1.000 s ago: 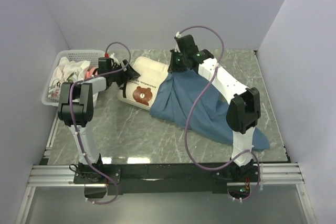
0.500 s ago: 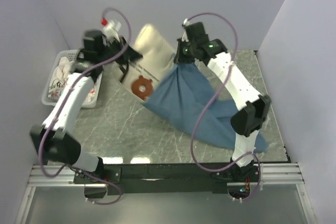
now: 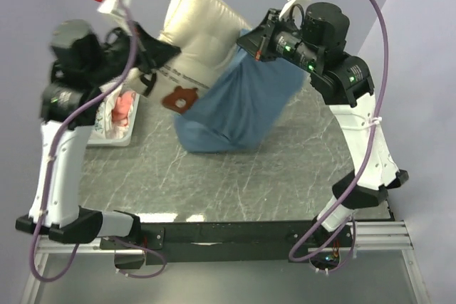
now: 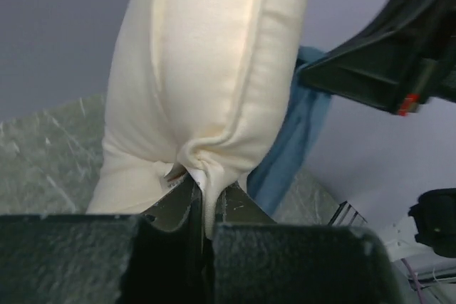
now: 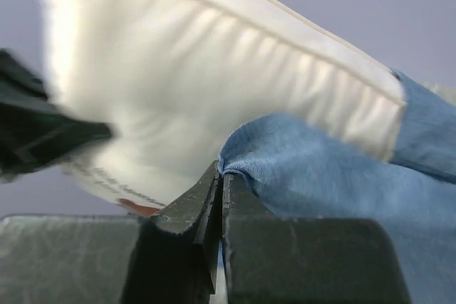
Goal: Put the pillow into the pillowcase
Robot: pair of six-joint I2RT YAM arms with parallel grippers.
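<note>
Grey-green marbled tabletop (image 3: 235, 183): fills the lower frame. Wrinkled muted-blue fabric pillowcase (image 3: 239, 105): hangs mid-frame, with its rim pinched tight in the right gripper (image 5: 219, 176) at upper right. Plump cream rectangular pillow (image 3: 203, 30): aloft at top centre, tilted, lower end inside the case mouth. Left gripper (image 4: 203, 201): clamped on the pillow's side seam.
</note>
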